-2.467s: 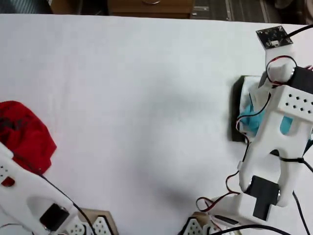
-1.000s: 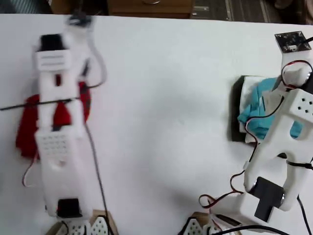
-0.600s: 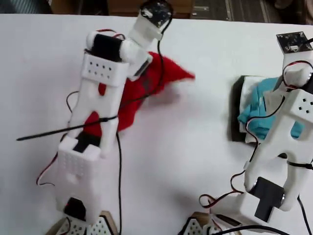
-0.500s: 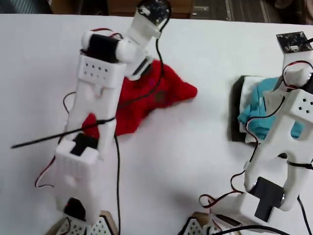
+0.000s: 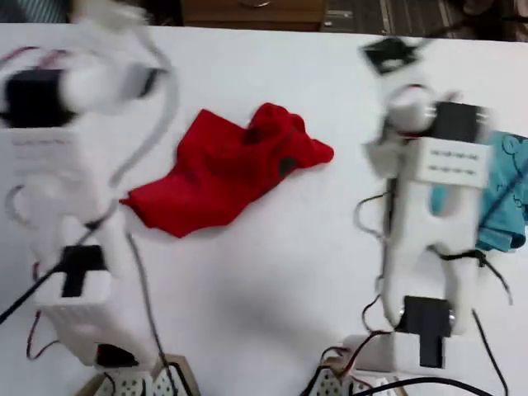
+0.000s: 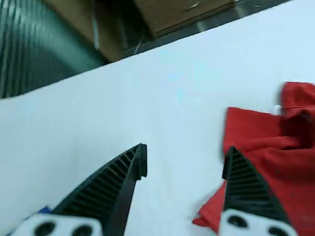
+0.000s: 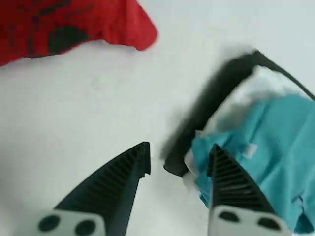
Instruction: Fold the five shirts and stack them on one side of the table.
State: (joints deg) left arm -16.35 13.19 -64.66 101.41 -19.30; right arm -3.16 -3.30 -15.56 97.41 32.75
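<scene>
A crumpled red shirt (image 5: pixel 223 169) lies on the white table left of centre, free of both grippers. My left gripper (image 6: pixel 184 155) is open and empty above bare table, with the red shirt (image 6: pixel 275 147) just beside one finger. The left arm (image 5: pixel 58 165) stands to the left of that shirt. My right gripper (image 7: pixel 179 150) is open and empty, hovering at the edge of a stack with a teal shirt (image 7: pixel 261 142) on top and a black shirt (image 7: pixel 221 93) at the bottom. The red shirt (image 7: pixel 74 24) lies farther off. The right arm (image 5: pixel 429 181) partly covers the teal shirt (image 5: pixel 503 198).
The table (image 5: pixel 272 313) is bare white around the red shirt between the two arms and along the front. Wooden furniture (image 5: pixel 256 12) stands beyond the far edge. The arm bases sit at the front edge.
The left arm dragged the red shirt to the middle, let it go and swung back to the left. The right arm has swung left, off the stack, uncovering more teal shirt.
</scene>
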